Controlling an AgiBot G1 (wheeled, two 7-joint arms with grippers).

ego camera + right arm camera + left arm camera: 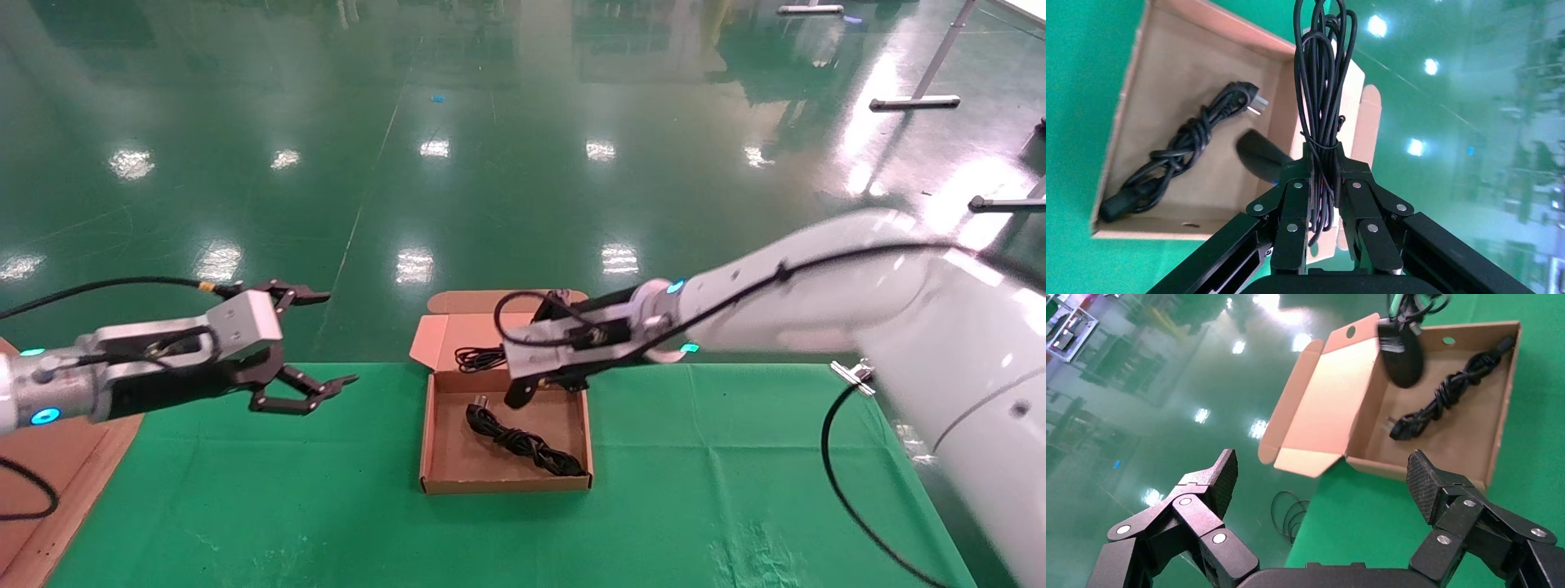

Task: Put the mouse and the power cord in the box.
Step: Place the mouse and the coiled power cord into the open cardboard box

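The brown box (pixel 445 457) lies open on the green table, its lid (pixel 1321 410) folded back over the far edge. The black power cord (pixel 523 441) is bundled on the box floor (pixel 1187 79), also in both wrist views (pixel 1444 398) (pixel 1177 150). My right gripper (pixel 1324 156) hovers over the box's far side, shut on the mouse's coiled cable (pixel 1321 73). The black mouse (pixel 1401 355) dangles from that cable just above the box floor (pixel 1260 156) (pixel 520 392). My left gripper (pixel 339 339) hangs open and empty to the left of the box (pixel 1321 462).
A larger flat cardboard piece (pixel 49 474) lies at the table's left edge. Green cloth (pixel 245 490) covers the table around the box. The table's far edge runs just behind the box, with glossy green floor (pixel 490 163) beyond it.
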